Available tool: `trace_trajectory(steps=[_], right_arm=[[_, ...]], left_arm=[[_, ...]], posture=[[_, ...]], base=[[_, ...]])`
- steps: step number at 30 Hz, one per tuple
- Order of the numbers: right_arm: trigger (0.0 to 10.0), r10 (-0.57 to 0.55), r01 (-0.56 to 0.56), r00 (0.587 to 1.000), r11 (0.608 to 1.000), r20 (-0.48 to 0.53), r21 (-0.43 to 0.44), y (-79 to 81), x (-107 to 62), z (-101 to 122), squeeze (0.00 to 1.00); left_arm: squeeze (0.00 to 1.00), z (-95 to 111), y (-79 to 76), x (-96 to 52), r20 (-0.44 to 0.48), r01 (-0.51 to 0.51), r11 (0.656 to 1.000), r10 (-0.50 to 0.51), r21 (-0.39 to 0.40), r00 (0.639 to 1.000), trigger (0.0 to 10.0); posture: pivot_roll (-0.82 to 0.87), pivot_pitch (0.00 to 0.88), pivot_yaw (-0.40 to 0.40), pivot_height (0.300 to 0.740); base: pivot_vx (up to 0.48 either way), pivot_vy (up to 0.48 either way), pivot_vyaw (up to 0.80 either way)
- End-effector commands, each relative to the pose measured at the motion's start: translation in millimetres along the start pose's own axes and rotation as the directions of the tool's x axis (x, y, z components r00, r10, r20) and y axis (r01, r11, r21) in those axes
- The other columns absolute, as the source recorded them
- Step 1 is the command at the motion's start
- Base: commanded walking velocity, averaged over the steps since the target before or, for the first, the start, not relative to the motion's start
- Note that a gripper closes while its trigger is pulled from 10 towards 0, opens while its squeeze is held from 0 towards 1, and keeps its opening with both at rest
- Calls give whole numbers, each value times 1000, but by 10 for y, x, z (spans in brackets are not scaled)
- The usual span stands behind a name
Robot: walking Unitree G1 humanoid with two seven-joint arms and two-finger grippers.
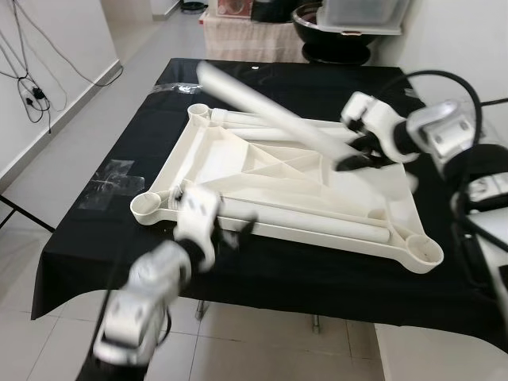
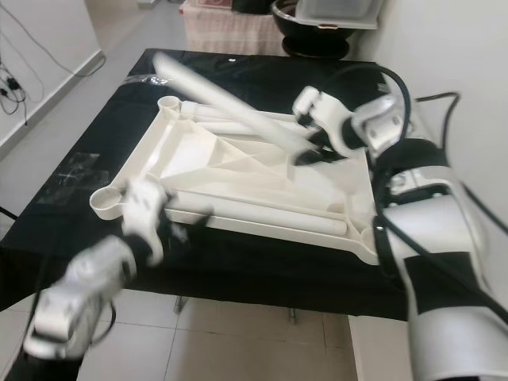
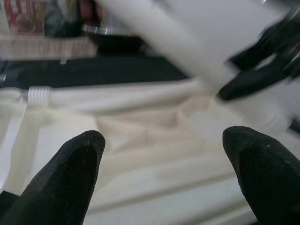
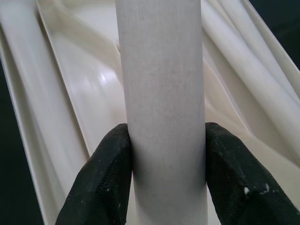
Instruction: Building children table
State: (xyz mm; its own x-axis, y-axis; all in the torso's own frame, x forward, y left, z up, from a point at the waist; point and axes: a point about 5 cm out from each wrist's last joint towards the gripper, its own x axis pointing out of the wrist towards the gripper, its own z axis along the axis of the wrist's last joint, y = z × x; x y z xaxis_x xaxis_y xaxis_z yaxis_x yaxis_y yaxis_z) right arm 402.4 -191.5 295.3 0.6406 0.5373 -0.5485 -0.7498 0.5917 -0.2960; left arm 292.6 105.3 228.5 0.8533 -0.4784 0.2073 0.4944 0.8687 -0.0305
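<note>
Centrally in the frame, the upturned white tabletop [image 1: 262, 186] lies on the black-clothed table [image 1: 95, 246], three loose legs [image 1: 317, 224] resting inside it. A fourth leg [image 1: 262, 107] slants up toward the upper left, clamped between the right gripper [image 1: 361, 155] fingers [image 4: 108, 183] at centre right. Seating it well probably means swinging it upright over a corner socket [image 1: 419, 252] before twisting it in. At lower left, the left gripper [image 1: 230, 236] hovers at the tabletop's near edge, fingers spread wide, holding nothing.
</note>
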Motion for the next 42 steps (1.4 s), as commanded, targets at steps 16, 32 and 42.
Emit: trace_trajectory(steps=[16, 32, 42], right_arm=[[10000, 96, -144, 950, 979, 298, 146, 422, 238, 62, 0], [10000, 157, -221, 912, 966, 379, 131, 762, 147, 78, 0], [10000, 203, -251, 904, 965, 376, 83, 868, 115, 101, 0]], left_arm=[[1000, 559, 497, 397, 169, -79, 988, 101, -135, 980, 10000], [0, 646, 423, 591, 221, 8, 969, 48, -246, 974, 10000], [0, 747, 369, 701, 253, 58, 952, 21, -301, 967, 10000]], posture=[[-22, 52, 15, 740], [-30, 43, 22, 740], [-35, 54, 26, 740]], base=[[0, 0, 0], [0, 0, 0], [0, 0, 0]])
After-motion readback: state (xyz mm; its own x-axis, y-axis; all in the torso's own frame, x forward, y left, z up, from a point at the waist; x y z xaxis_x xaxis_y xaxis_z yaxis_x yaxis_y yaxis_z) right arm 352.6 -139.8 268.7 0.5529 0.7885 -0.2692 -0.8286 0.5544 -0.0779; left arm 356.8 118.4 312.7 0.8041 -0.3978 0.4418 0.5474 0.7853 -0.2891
